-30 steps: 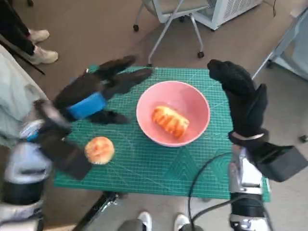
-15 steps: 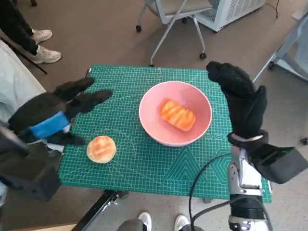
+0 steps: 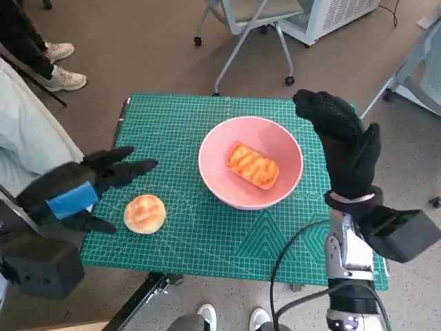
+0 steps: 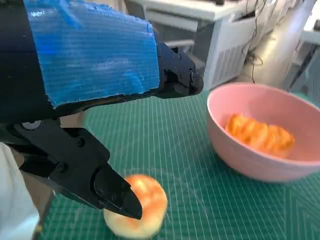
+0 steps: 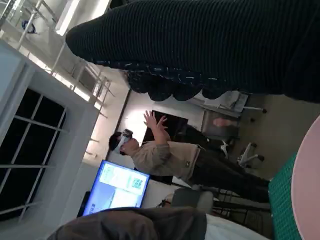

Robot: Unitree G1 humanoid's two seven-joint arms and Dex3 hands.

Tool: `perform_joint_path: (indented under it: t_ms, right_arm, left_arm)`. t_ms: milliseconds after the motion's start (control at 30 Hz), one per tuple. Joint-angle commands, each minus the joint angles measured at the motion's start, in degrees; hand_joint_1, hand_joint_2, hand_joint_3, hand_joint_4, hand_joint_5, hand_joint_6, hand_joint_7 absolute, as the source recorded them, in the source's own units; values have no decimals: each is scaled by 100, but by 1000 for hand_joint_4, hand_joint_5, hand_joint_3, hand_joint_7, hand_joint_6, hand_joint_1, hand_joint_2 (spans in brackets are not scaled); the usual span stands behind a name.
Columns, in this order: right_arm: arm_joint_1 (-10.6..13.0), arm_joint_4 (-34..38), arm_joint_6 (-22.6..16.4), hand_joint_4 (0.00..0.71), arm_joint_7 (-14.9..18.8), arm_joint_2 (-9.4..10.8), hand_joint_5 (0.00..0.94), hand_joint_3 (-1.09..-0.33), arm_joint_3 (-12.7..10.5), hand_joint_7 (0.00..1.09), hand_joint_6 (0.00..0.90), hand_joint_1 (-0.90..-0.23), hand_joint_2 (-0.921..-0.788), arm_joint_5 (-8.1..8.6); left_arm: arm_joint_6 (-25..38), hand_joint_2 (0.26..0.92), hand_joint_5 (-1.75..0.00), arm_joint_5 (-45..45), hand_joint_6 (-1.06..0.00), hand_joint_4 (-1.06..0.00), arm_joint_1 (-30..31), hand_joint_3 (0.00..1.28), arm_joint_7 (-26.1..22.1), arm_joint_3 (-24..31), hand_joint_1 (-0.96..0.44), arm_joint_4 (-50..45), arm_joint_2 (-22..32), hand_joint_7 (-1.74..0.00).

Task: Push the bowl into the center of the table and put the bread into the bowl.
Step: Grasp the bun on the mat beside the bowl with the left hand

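A pink bowl (image 3: 275, 148) stands near the middle of the green cutting mat (image 3: 207, 238), with an oblong orange bread (image 3: 252, 166) lying inside it. The bowl (image 4: 235, 160) and that bread (image 4: 260, 137) also show in the left wrist view. A round golden bun (image 3: 145, 213) rests on the mat at the front left; the same bun (image 4: 145, 210) lies just under my left fingers. My left hand (image 3: 79, 187) hovers open beside the bun, holding nothing. My right hand (image 3: 344, 141) stands upright and open at the bowl's right side.
A wheeled chair base (image 3: 241, 41) stands on the floor behind the table. A person's shoes (image 3: 58, 65) show at the far left. In the right wrist view a person (image 5: 160, 157) with raised hands stands in the room.
My left hand has drawn back from over the table's far left to beside the round bun. The oblong bread has settled in the bowl. My right hand has barely moved.
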Motion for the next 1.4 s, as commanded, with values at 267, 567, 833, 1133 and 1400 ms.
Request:
perform_joint_path:
  t_ms: [267, 567, 833, 1133, 1400]
  right_arm:
    - [105, 51, 108, 227, 110, 13, 1, -772, -15, 583, 81, -669, -921, 65]
    - [136, 38, 154, 227, 141, -9, 1, -772, -52, 585, 78, -667, -921, 108]
    - [189, -42, 175, 228, 113, -14, 1, -771, -66, 585, 78, -665, -921, 74]
    - [197, -66, 195, 229, 94, -2, 1, -770, -57, 583, 79, -664, -921, 46]
    - [175, -42, 205, 228, 102, 12, 1, -769, -45, 582, 79, -672, -921, 49]
  left_arm:
    - [208, 705, -8, 256, -271, -134, 100, 19, 131, -392, 154, 1, -241, -4]
    - [97, 708, -14, 513, -304, -181, 121, 16, 382, -761, 162, 366, -486, -13]
    - [149, 710, -17, 885, -319, -220, 62, 14, 551, -1133, 143, 779, -606, -11]
    - [587, 755, -19, 1295, -389, -324, -37, 31, 593, -1476, 179, 1029, -784, -21]
    - [861, 811, -30, 1663, -614, -519, -90, 42, 620, -1694, 180, 1075, -838, -66]
